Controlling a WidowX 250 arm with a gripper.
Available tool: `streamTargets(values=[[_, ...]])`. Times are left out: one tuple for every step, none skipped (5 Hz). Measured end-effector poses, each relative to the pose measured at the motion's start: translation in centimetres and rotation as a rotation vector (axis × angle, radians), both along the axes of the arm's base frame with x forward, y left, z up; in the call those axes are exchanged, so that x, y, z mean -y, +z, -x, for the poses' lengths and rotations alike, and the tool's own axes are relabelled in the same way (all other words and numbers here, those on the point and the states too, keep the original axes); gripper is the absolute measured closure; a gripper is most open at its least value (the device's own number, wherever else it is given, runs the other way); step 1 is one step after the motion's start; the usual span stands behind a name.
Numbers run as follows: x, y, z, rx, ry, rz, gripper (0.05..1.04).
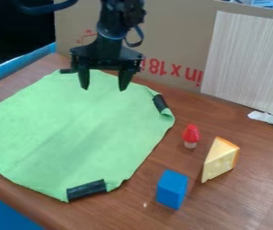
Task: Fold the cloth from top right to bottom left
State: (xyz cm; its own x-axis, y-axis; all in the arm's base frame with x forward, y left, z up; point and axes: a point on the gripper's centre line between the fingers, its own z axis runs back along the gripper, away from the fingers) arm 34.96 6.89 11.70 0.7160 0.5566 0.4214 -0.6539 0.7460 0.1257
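Note:
The black gripper (pixel 105 85) hangs over the upper edge of the green cloth (pixel 73 130), its two fingers apart with nothing between them. Most of the cloth lies spread out on the table, with faint creases across its middle. Black strips mark its edge: one at the upper right (pixel 160 103), where the border is a little curled, one at the bottom (pixel 86 190), and a small one at the top, left of the gripper. Whether the fingertips touch the cloth I cannot tell.
Right of the cloth on the wooden table (pixel 259 188) stand a red-capped toy (pixel 190 135), a cheese wedge (pixel 220 160) and a blue block (pixel 172 189). Behind the arm rises a cardboard panel (pixel 169 27), with a pale board (pixel 250 63) at its right.

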Motion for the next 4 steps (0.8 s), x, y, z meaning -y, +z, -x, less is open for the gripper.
streamTargets(values=[[1.4,-1.1,-2.6,-0.027,0.017,-0.008,0.083],[2.3,-1.8,-4.6,-0.014,0.033,-0.011,0.083],[3.4,-2.7,-5.7,-0.028,0.023,-0.028,0.083],[5.0,-2.9,-5.9,-0.030,-0.003,-0.025,0.083]])
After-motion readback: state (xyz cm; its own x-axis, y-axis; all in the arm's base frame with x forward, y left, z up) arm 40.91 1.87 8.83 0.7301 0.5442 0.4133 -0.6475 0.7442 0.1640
